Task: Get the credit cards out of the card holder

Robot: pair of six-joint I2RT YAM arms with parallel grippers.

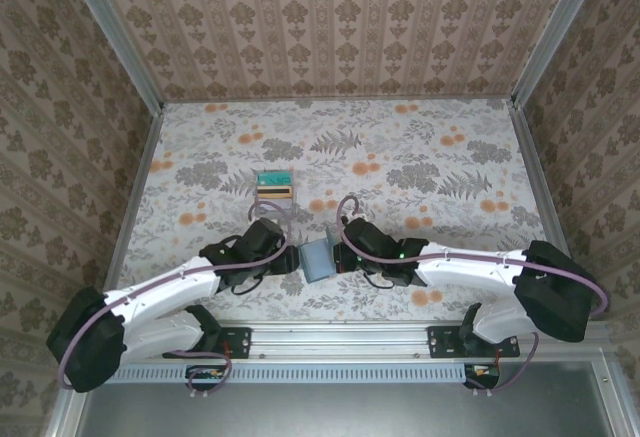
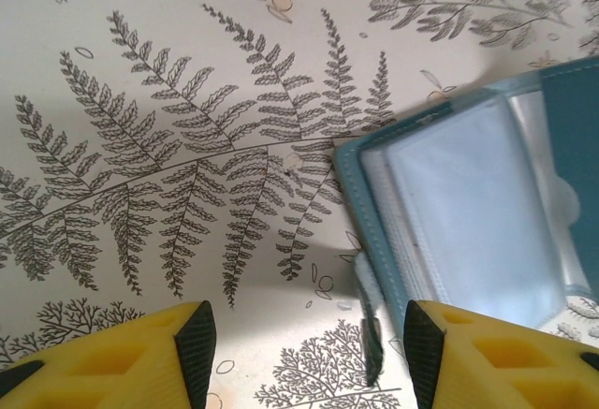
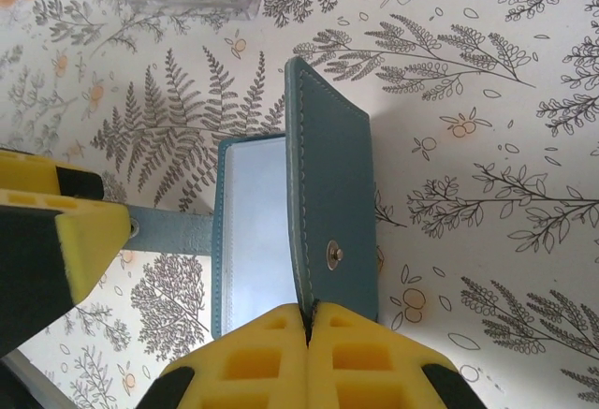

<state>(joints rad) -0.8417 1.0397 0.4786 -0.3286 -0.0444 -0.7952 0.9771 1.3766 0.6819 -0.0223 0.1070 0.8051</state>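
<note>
Bright, even, diffuse light from above. Overhead view: sharp throughout, with soft-edged shadows on the table [image 1: 420, 157] beneath the arms [image 1: 170, 297]. Right wrist view: the card holder [image 3: 342, 194] throws a faint shadow to its right. Left wrist view: its clear sleeves [image 2: 468, 212] carry a milky sheen — no harsh glare.

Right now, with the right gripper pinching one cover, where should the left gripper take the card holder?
Probably its flat half's teal border, opposite the right gripper. That half of the card holder lies open, sleeves up, with its edge just beyond the open fingers of the left gripper; come in low from the left arm's side and pinch the border, not the sleeves.
</note>
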